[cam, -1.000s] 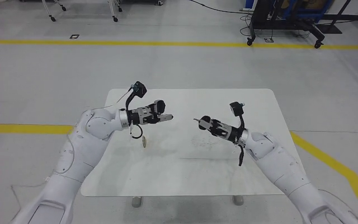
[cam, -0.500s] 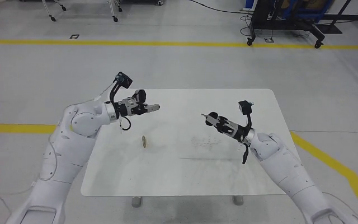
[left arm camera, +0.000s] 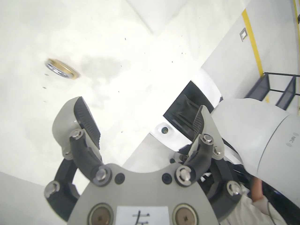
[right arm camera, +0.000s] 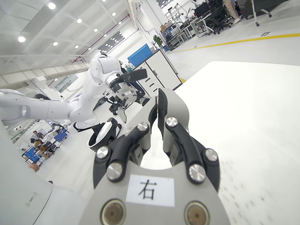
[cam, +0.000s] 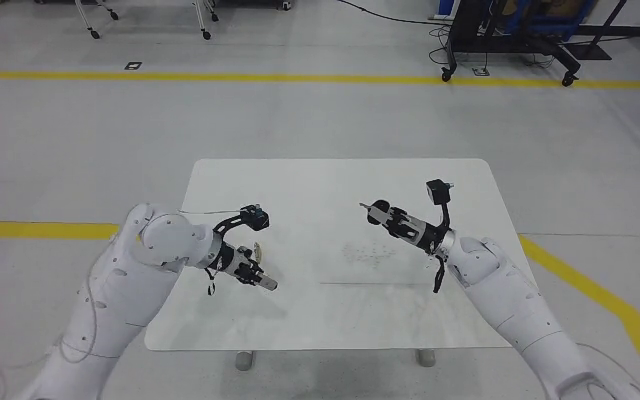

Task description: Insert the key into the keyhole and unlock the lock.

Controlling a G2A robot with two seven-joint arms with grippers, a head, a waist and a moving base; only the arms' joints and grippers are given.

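Two white labels (right arm camera: 150,189), each marked with one black sign, are stuck on the gripper bases. The left gripper (left arm camera: 140,105) is spread wide with nothing held, near the small shiny brass and silver lock (left arm camera: 62,72), which is laid flat on the smooth white table (cam: 330,320). The right gripper (right arm camera: 159,92) is closed on a thin key, held between the ribbed pads (right arm camera: 161,105).

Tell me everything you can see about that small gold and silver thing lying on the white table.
The metal piece is small and flattish, with a brass-coloured edge and a shiny silvery face. It lies on the white table, towards the robot's left side. Nothing touches it: the open left gripper hangs close by but apart from it. No keyhole or shackle can be made out.
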